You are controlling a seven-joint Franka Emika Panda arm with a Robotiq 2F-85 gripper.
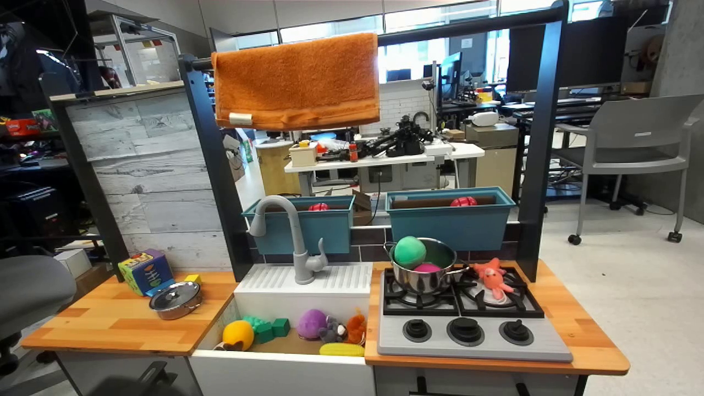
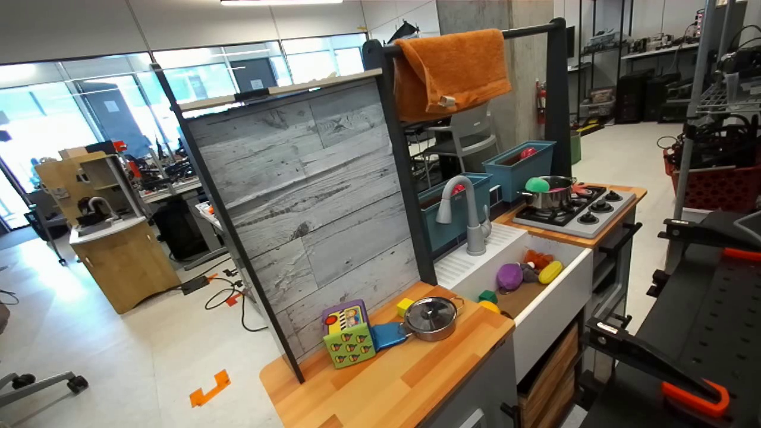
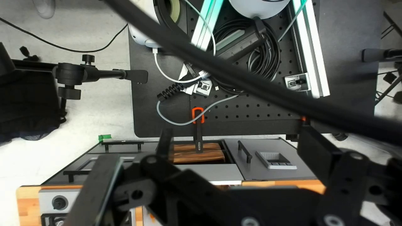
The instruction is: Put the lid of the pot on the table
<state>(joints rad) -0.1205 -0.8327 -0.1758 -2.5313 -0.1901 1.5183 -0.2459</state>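
Observation:
The lid (image 1: 177,295) is round, greyish and silvery, and rests on the small silvery pot (image 1: 177,312). In an exterior view the lid (image 2: 430,313) sits level on the pot (image 2: 439,334). The pot stands on the wooden table (image 1: 110,333), left of the sink; this table also shows in an exterior view (image 2: 380,389). My gripper (image 3: 236,138) shows in the wrist view with its fingers wide apart and nothing between them. It is out of view in both exterior views. The wrist view shows a strip of the table edge (image 3: 282,183); lid and pot are not visible there.
A colourful soft cube (image 1: 146,272) and a yellow block (image 1: 193,279) are close to the pot. The sink (image 1: 280,366) holds several toys. The faucet (image 1: 297,242) rises behind it. A larger pot (image 1: 422,280) with balls stands on the stove (image 1: 467,344).

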